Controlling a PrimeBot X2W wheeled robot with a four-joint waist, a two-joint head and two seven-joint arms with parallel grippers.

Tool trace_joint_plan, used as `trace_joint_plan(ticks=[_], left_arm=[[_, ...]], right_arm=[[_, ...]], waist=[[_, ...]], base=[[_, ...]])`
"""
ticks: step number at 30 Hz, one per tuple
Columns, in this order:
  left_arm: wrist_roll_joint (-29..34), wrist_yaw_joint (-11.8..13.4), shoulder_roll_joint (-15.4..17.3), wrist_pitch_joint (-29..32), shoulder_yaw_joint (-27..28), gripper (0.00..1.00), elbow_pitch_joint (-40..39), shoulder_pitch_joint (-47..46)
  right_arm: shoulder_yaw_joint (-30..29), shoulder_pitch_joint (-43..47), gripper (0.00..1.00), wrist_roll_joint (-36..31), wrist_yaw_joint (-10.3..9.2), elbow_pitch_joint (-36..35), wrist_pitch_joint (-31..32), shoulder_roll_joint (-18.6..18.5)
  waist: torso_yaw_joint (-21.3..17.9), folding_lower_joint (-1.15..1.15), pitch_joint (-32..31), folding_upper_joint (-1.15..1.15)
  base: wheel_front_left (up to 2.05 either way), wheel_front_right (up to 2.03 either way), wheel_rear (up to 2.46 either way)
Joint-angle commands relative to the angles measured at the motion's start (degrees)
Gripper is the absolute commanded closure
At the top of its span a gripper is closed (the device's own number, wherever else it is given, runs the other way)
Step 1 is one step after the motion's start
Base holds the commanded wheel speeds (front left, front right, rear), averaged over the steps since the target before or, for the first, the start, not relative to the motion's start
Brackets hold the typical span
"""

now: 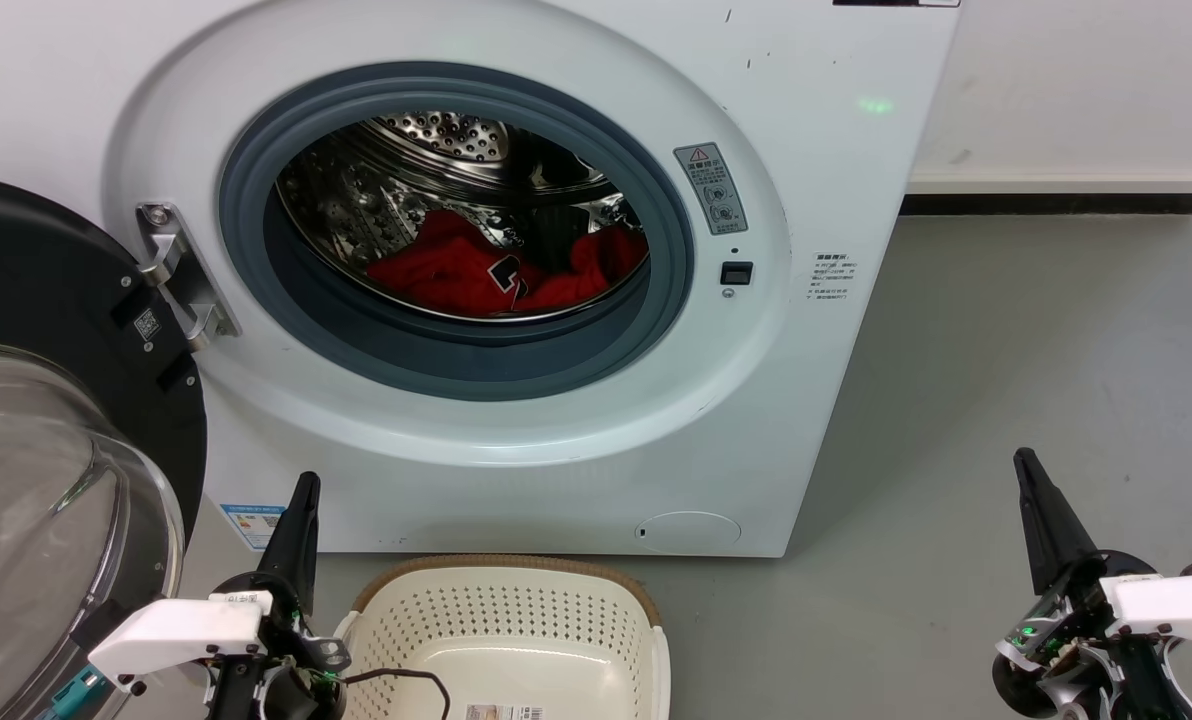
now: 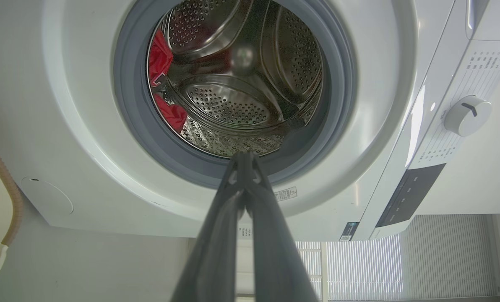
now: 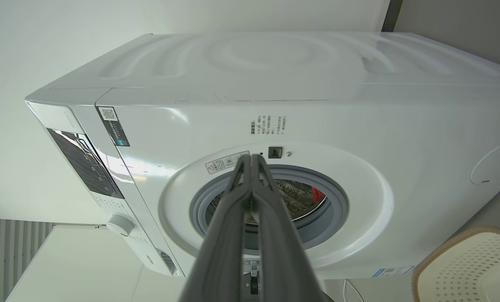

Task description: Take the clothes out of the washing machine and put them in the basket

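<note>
The clothes lie at the bottom of the washing machine drum; the basket stands on the grey floor just before its front. Low down, the left gripper and right gripper are both clenched and empty. I'd part one's fingers, then reach in over the gasket's lower lip.

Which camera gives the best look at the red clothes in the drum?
The head view. The clothes lie spread across the bottom of the drum, black number showing. The left wrist view catches two red patches at the drum's edge; the right wrist view, just a red sliver.
</note>
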Motion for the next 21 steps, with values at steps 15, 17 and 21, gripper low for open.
trace_joint_plan(ticks=[15, 17, 21], left_arm=[[-0.1, -0.2, -0.1, 0.1, 0.2, 1.00, 0.0, -0.3], [-0.1, -0.2, -0.1, 0.1, 0.2, 1.00, 0.0, -0.3], [-0.1, -0.2, -0.1, 0.1, 0.2, 1.00, 0.0, -0.3]], right_arm=[[0.0, -0.7, 1.00, -0.2, 0.00, 0.1, 0.0, 0.2], [0.0, -0.7, 1.00, -0.2, 0.00, 0.1, 0.0, 0.2], [0.0, -0.7, 1.00, -0.2, 0.00, 0.1, 0.0, 0.2]], waist=[[0.0, 0.00, 0.0, 0.00], [0.0, 0.00, 0.0, 0.00], [0.0, 0.00, 0.0, 0.00]], base=[[0.00, 0.00, 0.00], [0.00, 0.00, 0.00], [0.00, 0.00, 0.00]])
